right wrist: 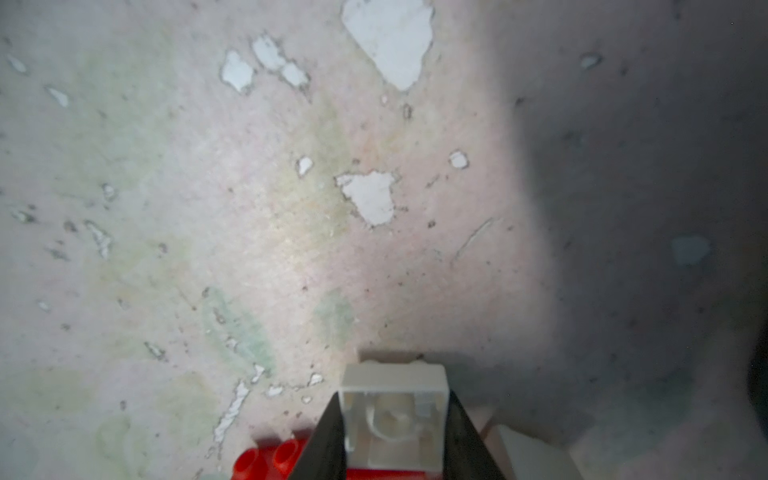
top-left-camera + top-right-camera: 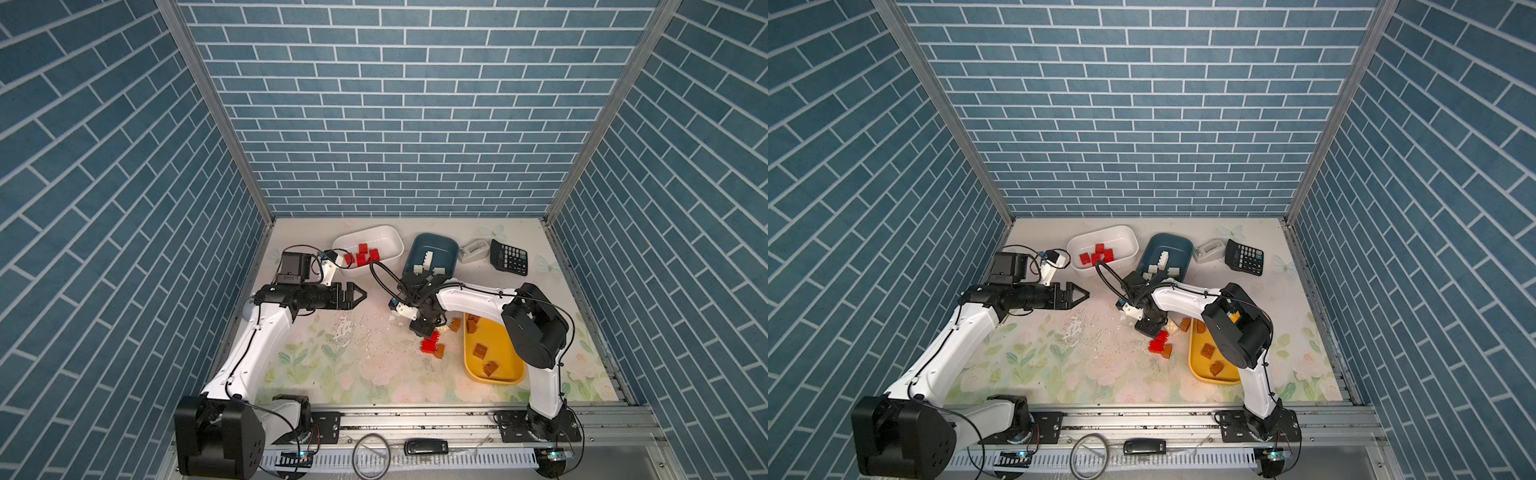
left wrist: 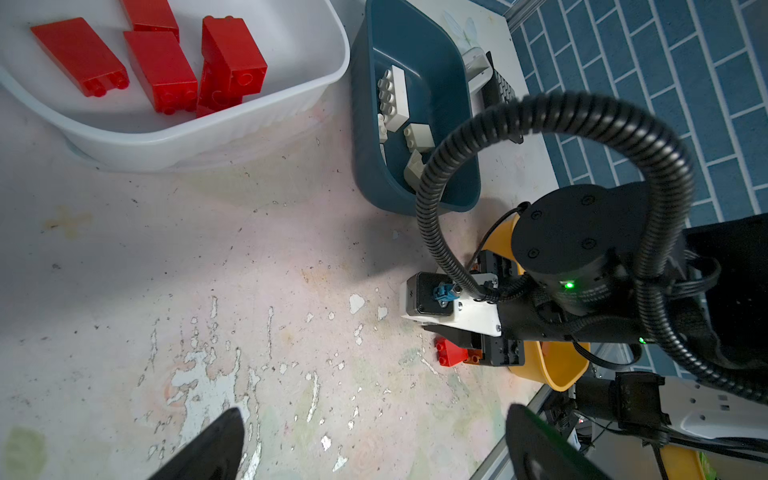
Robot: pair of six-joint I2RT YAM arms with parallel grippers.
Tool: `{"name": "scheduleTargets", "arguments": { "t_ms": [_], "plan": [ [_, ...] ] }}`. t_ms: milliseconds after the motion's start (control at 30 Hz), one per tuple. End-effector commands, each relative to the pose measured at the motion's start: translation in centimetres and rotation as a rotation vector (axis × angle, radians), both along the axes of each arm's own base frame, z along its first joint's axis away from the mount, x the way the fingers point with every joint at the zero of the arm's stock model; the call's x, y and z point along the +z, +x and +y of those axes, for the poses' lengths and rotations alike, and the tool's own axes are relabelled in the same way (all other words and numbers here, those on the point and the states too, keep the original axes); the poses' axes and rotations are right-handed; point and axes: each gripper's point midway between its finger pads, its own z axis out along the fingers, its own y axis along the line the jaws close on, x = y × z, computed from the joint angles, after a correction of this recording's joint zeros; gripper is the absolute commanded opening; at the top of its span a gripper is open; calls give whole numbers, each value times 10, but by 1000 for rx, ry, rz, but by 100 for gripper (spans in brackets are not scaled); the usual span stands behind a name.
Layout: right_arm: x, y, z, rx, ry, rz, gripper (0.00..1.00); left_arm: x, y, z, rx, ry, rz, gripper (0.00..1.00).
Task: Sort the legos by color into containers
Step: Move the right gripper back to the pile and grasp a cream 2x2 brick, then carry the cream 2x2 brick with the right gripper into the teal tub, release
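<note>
Since the right claw (image 1: pixel 394 401) grips a white brick (image 1: pixel 395 419) at the frame's bottom centre, a red brick (image 1: pixel 270 457) just beside, while the left claw (image 2: pixel 359 296) hangs open, lifting could snag the red or slip the white.

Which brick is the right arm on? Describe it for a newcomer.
Find the yellow tub; loose bricks lie on the mat just left of it in both top views. Yours is the square cream brick clamped between the fingers of the right gripper, hollow underside showing, unlike the studded red brick beside it.
</note>
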Motion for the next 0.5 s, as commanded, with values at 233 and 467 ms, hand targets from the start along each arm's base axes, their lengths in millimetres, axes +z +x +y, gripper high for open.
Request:
{"name": "scheduleTargets", "arguments": {
  "t_ms": [233, 467],
  "plan": [
    [87, 72, -28, -121, 88, -156, 22, 10, 2, -7, -8, -82, -15, 100],
    [92, 143, -61, -192, 65, -232, 23, 14, 6, -8, -5, -93, -18, 100]
  ]
}}
